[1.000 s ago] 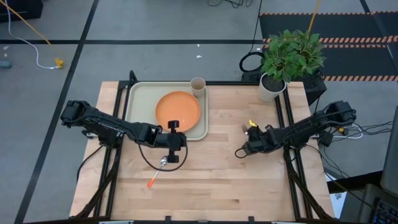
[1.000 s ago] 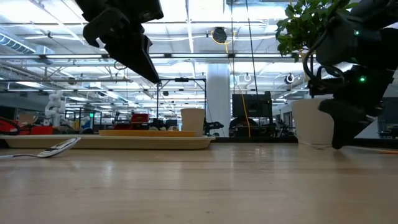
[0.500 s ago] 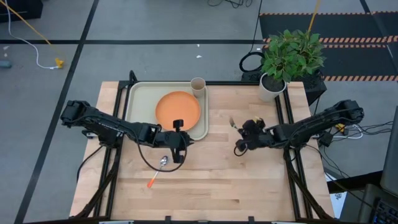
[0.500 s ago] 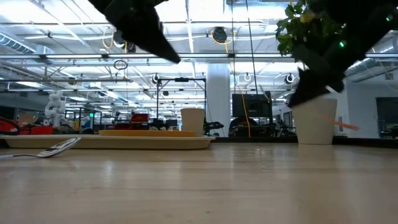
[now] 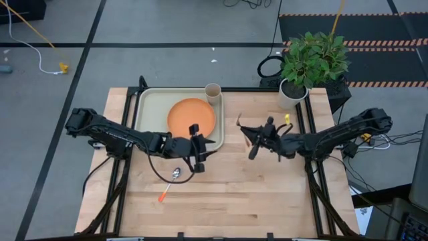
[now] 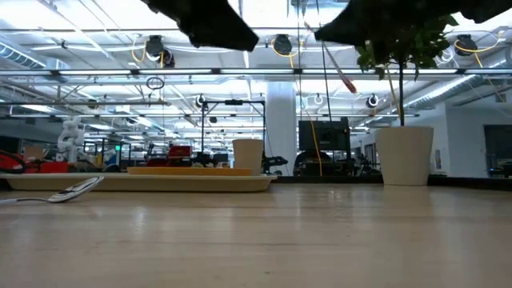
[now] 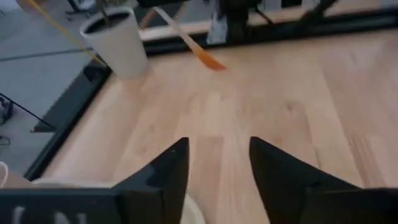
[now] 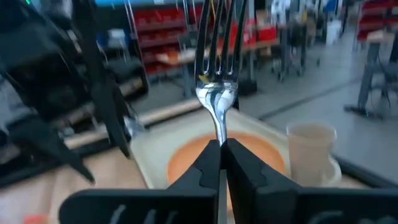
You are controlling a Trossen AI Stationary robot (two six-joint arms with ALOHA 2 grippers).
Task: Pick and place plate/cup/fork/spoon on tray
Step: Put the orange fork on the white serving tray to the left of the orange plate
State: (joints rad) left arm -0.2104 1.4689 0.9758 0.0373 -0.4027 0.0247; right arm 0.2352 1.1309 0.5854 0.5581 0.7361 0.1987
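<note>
The orange plate (image 5: 192, 117) lies on the cream tray (image 5: 150, 110), and the tan cup (image 5: 212, 92) stands at the tray's far right corner. The spoon (image 5: 171, 181) lies flat on the table in front of the tray, its orange handle toward the near edge. My right gripper (image 5: 253, 139) hovers right of the tray, shut on the fork (image 8: 217, 93), whose tines point up and toward the far side. My left gripper (image 7: 217, 168) stands open and empty above the table, just in front of the tray's near right corner. My right gripper pinches the fork's metal neck (image 8: 219, 127) just behind the tines between its two fingers. The fingers run across the fork, roughly level, coming from the table's right. The fork is lifted clear, tines above the fingertips; its orange handle (image 6: 344, 80) slants down below them.
A white pot with a green plant (image 5: 294, 90) stands at the table's far right corner. Bare wood lies between the tray and the right arm, and along the near edge.
My right gripper has risen from near the table top and gone toward the tray with the fork, turning so that the tines point up. My left gripper has risen and shifted a little toward the table's right. The spoon has stayed where it lay.
</note>
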